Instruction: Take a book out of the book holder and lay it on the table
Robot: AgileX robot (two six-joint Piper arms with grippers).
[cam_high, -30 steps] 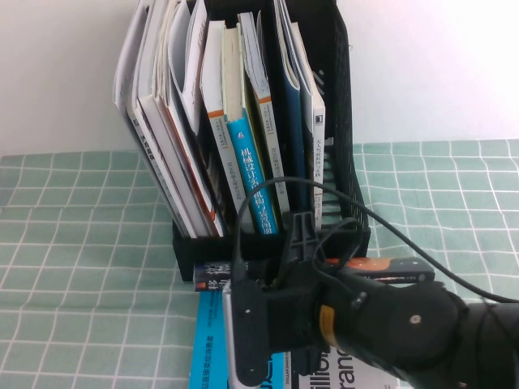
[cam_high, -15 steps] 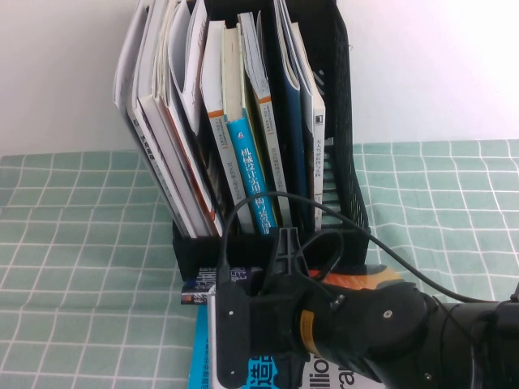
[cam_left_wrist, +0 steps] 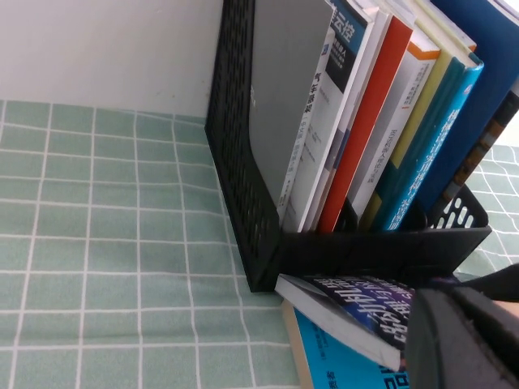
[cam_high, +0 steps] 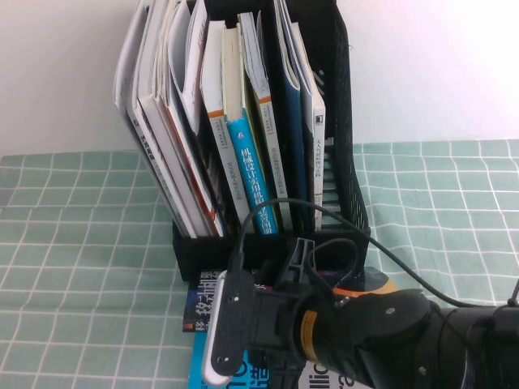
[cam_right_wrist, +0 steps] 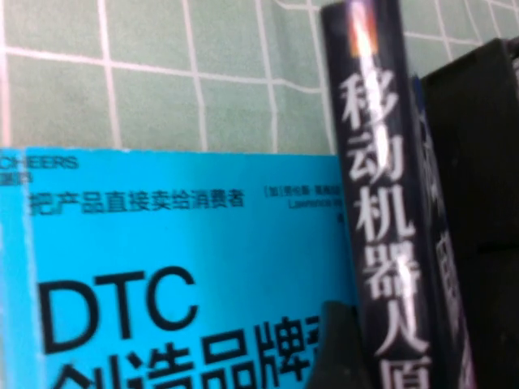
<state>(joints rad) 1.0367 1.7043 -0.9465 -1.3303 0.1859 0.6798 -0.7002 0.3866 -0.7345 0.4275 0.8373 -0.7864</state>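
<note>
The book [cam_high: 204, 311] lies tilted in front of the book holder [cam_high: 347, 121], resting on a cyan book [cam_high: 198, 366] on the green checked table [cam_high: 81, 243]. Its dark cover with white characters faces up, and an orange-pink patch shows by the arm. My right gripper [cam_high: 297, 269] hangs low over the book, mostly hidden under my own wrist. In the right wrist view the book's black spine [cam_right_wrist: 381, 203] runs straight under the gripper, beside the cyan cover [cam_right_wrist: 162, 267]. My left gripper appears in no view; its camera faces the holder [cam_left_wrist: 243, 203] and the book [cam_left_wrist: 349, 306] from the left.
The holder is packed with upright and leaning books, among them a blue-spined one [cam_high: 253, 174]. A black cable [cam_high: 381, 239] loops from my right arm [cam_high: 381, 336] in front of the holder. A white wall stands behind. Bare cloth lies to the left and right.
The book has settled lower and flatter on the cyan book, its cover title now showing at the left. My right wrist has turned and shifted slightly over it.
</note>
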